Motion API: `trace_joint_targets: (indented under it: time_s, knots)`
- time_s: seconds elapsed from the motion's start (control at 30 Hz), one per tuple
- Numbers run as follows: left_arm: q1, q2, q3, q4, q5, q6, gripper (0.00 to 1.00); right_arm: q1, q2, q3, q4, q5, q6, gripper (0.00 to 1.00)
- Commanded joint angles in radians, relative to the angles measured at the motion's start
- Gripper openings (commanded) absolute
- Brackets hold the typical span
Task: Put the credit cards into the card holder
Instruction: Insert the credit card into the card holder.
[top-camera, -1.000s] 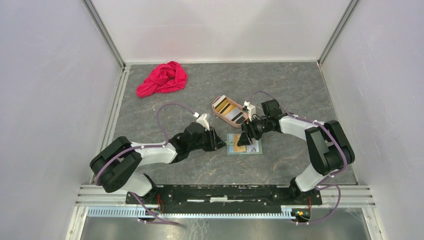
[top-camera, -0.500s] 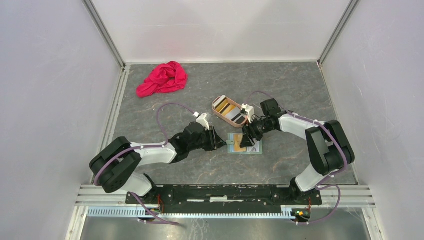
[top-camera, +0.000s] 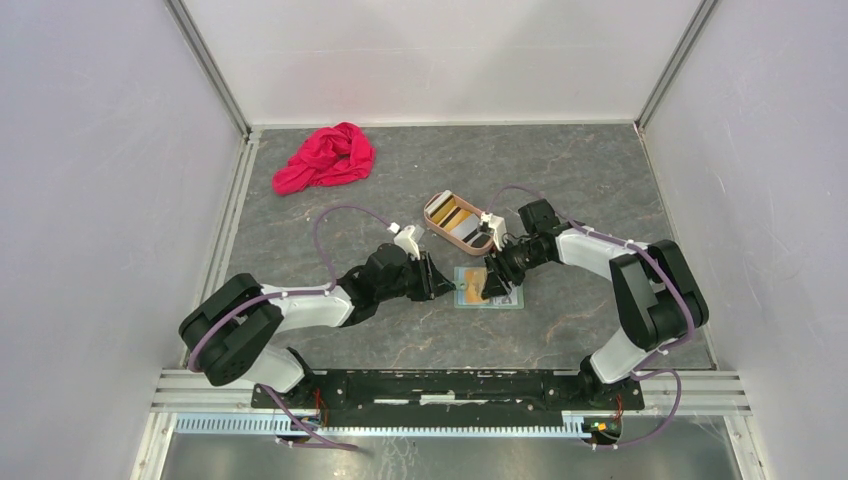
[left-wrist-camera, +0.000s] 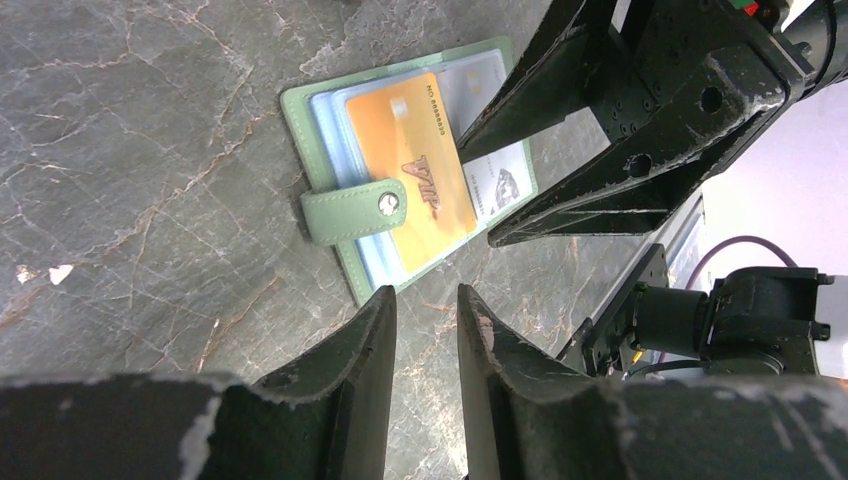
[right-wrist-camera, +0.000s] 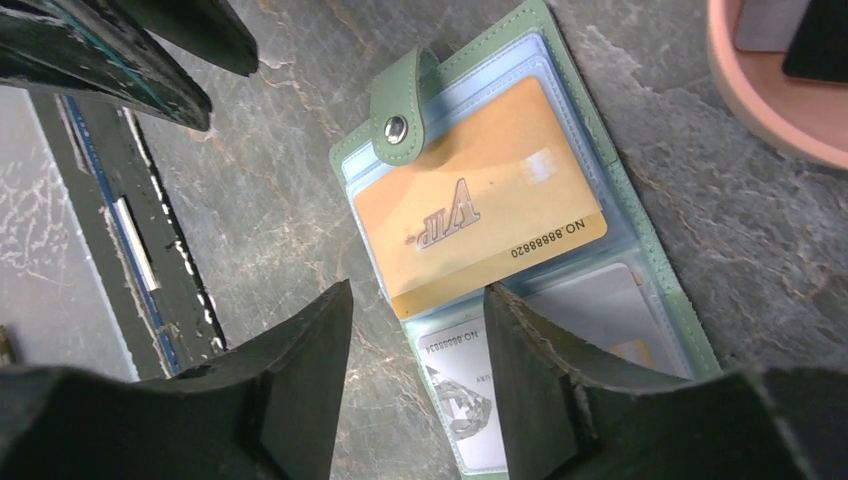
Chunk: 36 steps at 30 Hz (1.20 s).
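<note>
The sage-green card holder (left-wrist-camera: 318, 118) lies open on the table, light blue inside; it also shows in the right wrist view (right-wrist-camera: 690, 330) and the top view (top-camera: 508, 298). An orange card (right-wrist-camera: 480, 215) lies on its left half, partly in a pocket, with the snap tab (right-wrist-camera: 400, 95) folded over its edge. A white card (right-wrist-camera: 470, 400) and a grey card (right-wrist-camera: 590, 310) sit in other pockets. My right gripper (right-wrist-camera: 418, 300) is open and empty, just above the orange card's free edge. My left gripper (left-wrist-camera: 425, 300) is narrowly open and empty, just left of the holder.
A pinkish-tan oval tray (top-camera: 437, 208) with more cards stands just behind the holder; its rim shows in the right wrist view (right-wrist-camera: 770, 120). A red cloth (top-camera: 325, 157) lies at the back left. Walls enclose the table on three sides.
My right gripper has shifted a little over the holder, and the orange card has stayed in place. My left arm has barely moved.
</note>
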Motion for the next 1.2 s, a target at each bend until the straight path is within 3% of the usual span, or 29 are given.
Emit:
trace_joint_targets:
  time_s: [0.0, 0.37, 0.7, 0.77, 0.87, 0.93, 1.0, 1.17]
  knots:
    - [0.002, 0.007, 0.004, 0.058, 0.03, -0.019, 0.35, 0.012, 0.012, 0.024, 0.008, -0.081, 0.002, 0.56]
    - [0.003, 0.044, -0.049, 0.264, 0.108, -0.089, 0.37, 0.007, 0.048, 0.049, -0.023, -0.073, -0.011, 0.51]
    - [0.003, 0.074, -0.023, 0.308, 0.116, -0.098, 0.37, -0.053, -0.031, 0.05, -0.038, -0.071, -0.096, 0.51]
    - [0.001, 0.096, -0.017, 0.339, 0.132, -0.114, 0.37, -0.054, -0.033, 0.044, -0.023, -0.067, -0.088, 0.43]
    - [-0.008, 0.142, -0.011, 0.423, 0.163, -0.151, 0.37, -0.057, -0.02, 0.054, -0.025, -0.05, -0.086, 0.14]
    - [-0.023, 0.186, 0.005, 0.448, 0.173, -0.175, 0.36, -0.064, -0.015, 0.053, -0.019, -0.045, -0.076, 0.05]
    - [-0.048, 0.23, 0.029, 0.443, 0.165, -0.189, 0.35, -0.077, -0.013, 0.047, -0.008, -0.046, -0.063, 0.0]
    - [-0.083, 0.278, 0.092, 0.3, 0.081, -0.163, 0.34, -0.099, -0.011, 0.027, 0.02, -0.046, -0.034, 0.0]
